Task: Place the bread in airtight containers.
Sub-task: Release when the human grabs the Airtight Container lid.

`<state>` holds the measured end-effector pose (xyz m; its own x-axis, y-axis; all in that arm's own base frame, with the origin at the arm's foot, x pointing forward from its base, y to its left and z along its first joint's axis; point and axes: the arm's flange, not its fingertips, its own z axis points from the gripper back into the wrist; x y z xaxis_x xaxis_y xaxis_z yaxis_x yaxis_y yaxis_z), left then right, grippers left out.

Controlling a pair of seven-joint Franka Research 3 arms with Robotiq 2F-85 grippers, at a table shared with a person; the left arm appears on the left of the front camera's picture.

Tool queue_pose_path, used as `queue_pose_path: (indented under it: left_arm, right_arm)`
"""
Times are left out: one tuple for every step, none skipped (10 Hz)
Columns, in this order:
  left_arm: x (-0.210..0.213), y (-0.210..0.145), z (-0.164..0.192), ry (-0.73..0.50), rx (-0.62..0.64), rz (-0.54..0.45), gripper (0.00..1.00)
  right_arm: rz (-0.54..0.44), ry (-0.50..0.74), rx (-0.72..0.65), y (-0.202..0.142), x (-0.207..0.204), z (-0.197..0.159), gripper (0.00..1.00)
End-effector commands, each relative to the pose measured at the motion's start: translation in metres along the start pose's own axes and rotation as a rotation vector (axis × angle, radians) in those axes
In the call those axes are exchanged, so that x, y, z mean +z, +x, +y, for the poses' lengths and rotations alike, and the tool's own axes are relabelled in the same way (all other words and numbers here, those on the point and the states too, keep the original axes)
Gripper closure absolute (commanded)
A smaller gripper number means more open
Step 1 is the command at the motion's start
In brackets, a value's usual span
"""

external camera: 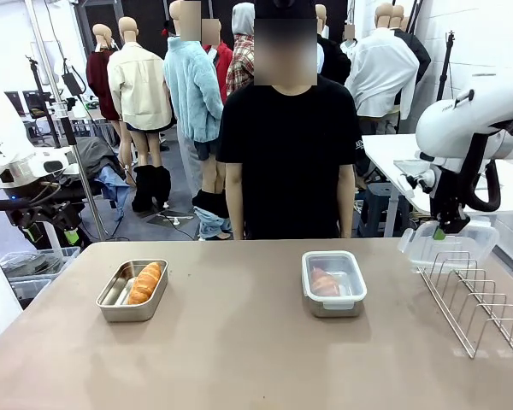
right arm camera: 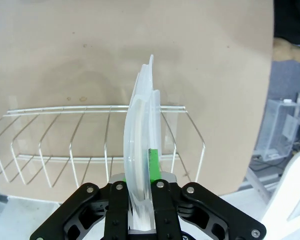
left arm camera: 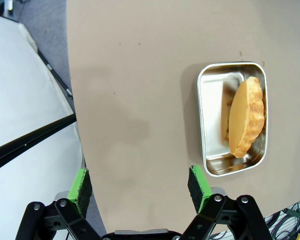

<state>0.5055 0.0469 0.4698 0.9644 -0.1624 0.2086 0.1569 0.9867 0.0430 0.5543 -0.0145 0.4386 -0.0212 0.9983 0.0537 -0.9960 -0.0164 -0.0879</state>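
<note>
An open steel airtight container (external camera: 109,313) sits at the table's left with a golden croissant (external camera: 145,282) lying in it. The second container (external camera: 335,310), right of centre, has a clear lid snapped on and another croissant (external camera: 324,283) inside. My right gripper (external camera: 441,231) hangs at the right over the wire rack, shut on a clear plastic lid (external camera: 451,246) held on edge (right arm camera: 141,120). The left wrist view has my left gripper (left arm camera: 140,182) open and empty above bare table, with the open container (left arm camera: 206,100) and its croissant (left arm camera: 247,117) off to one side.
A wire rack (external camera: 474,299) stands at the table's right edge, directly beneath the held lid (right arm camera: 65,150). A person in a black shirt (external camera: 289,154) stands at the far side, arms hanging down. Bare tabletop (external camera: 239,342) lies between and in front of the containers.
</note>
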Motion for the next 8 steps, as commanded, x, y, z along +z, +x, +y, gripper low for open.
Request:
queue_pose_path:
  left_arm:
    - [0.002,-0.002,0.001,0.025,0.007,0.004,0.0]
    - [0.002,-0.002,0.001,0.025,0.007,0.004,0.0]
    - [0.002,-0.002,0.001,0.025,0.007,0.004,0.0]
    - [0.002,-0.002,0.001,0.025,0.007,0.004,0.0]
    - [0.002,-0.002,0.001,0.025,0.007,0.004,0.0]
    - [0.002,-0.002,0.001,0.025,0.007,0.004,0.0]
    - [0.002,-0.002,0.001,0.025,0.007,0.004,0.0]
    - [0.002,-0.002,0.001,0.025,0.007,0.004,0.0]
  right_arm:
    - [0.064,-0.033,0.01,0.002,0.051,0.008,1.0]
    - [0.099,-0.027,0.055,0.009,0.08,0.006,1.0]
    - [0.15,-0.051,0.094,0.02,0.106,0.002,1.0]
    - [0.156,-0.102,0.116,0.032,0.134,-0.006,1.0]
    - [0.156,-0.166,0.118,0.043,0.157,-0.015,1.0]
    - [0.111,-0.248,0.114,0.062,0.183,-0.032,1.0]
    - [0.081,-0.292,0.112,0.074,0.196,-0.046,1.0]
    - [0.031,-0.315,0.101,0.084,0.205,-0.064,1.0]
